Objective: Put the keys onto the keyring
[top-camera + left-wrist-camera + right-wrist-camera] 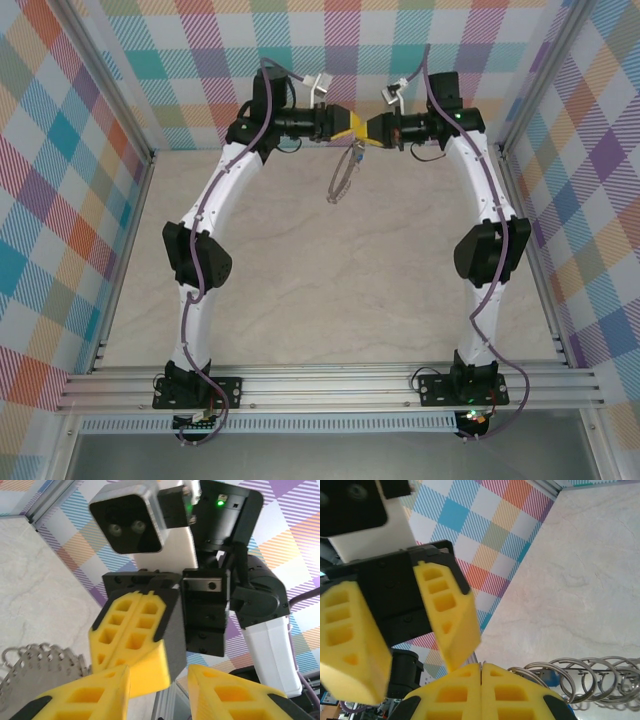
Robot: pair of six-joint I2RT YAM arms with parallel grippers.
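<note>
Two arms stood in the top view: the left arm at frame left and the right arm at frame right. There were two grippers, the left gripper and the right gripper, at upper centre. Each had two yellow fingers, four in all. One keyring hung just below them. One key showed as a blue speck at lower right of the right wrist view. There was one table.

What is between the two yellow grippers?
The keyring's upper end: the top view shows the left gripper and right gripper nearly tip to tip, the keyring dangling just below them.
</note>
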